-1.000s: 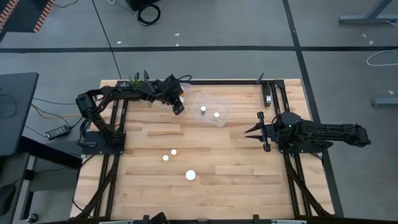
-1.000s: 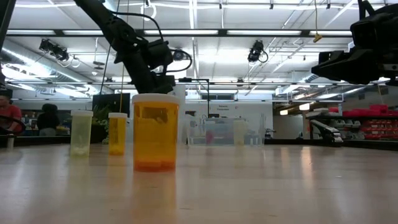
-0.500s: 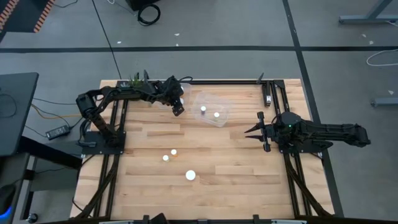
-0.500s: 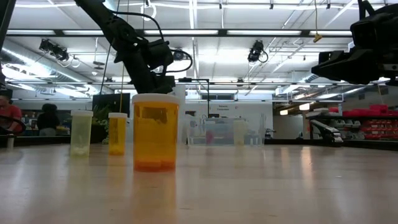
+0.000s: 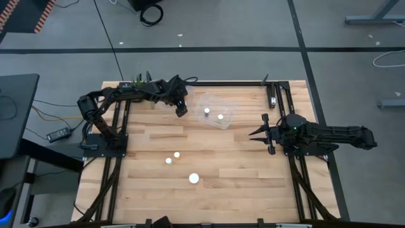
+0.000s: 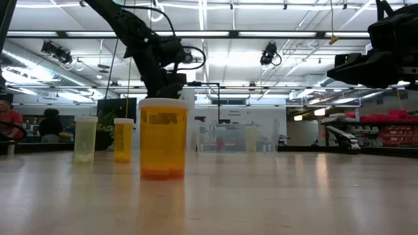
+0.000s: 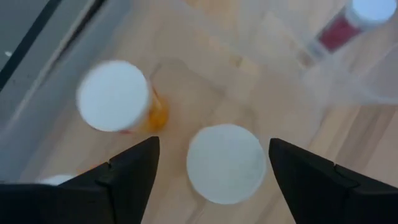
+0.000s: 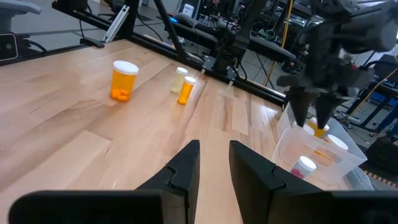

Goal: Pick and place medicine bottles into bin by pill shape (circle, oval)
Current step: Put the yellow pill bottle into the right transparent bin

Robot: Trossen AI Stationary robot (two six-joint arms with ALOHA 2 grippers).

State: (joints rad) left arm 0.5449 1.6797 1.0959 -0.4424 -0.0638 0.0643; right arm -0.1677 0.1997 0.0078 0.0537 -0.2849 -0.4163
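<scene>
My left gripper point(image 5: 181, 109) is open at the table's far side, over the left of two clear bins. It points down, and in the left wrist view point(image 7: 213, 142) its fingers stand on either side of a white-capped bottle point(image 7: 225, 163) without touching it. Another orange bottle with a white cap point(image 7: 114, 96) stands beside that one. Two bottles point(image 5: 206, 112) point(image 5: 220, 116) are in the right bin. Three more bottles stand on the near table: a big orange one point(image 6: 163, 138), a small orange one point(image 6: 123, 140) and a pale one point(image 6: 85, 139). My right gripper point(image 5: 252, 135) waits open at the right.
The right bin's clear wall point(image 7: 311, 68) lies close beside my left gripper, with a red-filled bottle point(image 7: 354, 25) inside it. The three near bottles show from above point(image 5: 176, 154) point(image 5: 168, 161) point(image 5: 193, 178). Dark frame rails run along the table's far and side edges.
My left gripper has shifted slightly over the bottles in the left clear bin. It now covers their white caps in the high view. It stays open.
</scene>
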